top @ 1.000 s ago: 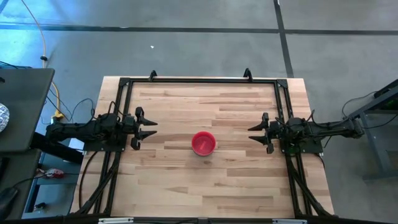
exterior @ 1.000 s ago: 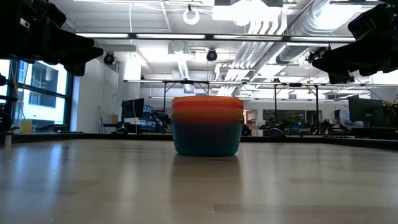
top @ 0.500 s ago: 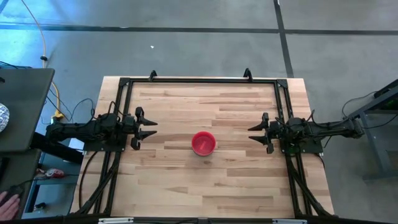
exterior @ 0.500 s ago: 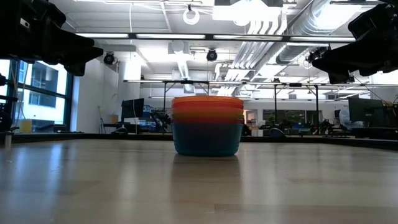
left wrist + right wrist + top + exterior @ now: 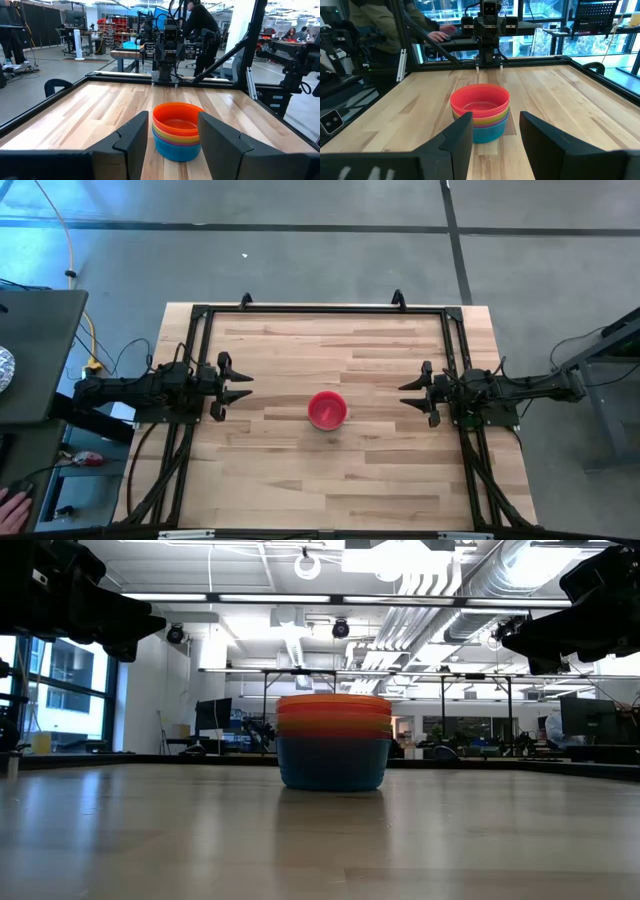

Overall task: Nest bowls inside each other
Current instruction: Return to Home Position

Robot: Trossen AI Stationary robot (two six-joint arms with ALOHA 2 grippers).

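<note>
Bowls (image 5: pixel 327 409) sit nested in a stack at the middle of the surface (image 5: pixel 330 480), apart from our left claw (image 5: pixel 243 386) and right claw (image 5: pixel 408 394), both spread empty; we judge them light, stiff, slick, best pinched at the rim.

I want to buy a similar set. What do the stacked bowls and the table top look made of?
Bowls: probably plastic, smooth with a slight sheen, judging by thin even rims and flat bright colours. Table: wood, seemingly glued strips with visible grain, light satin finish.
</note>
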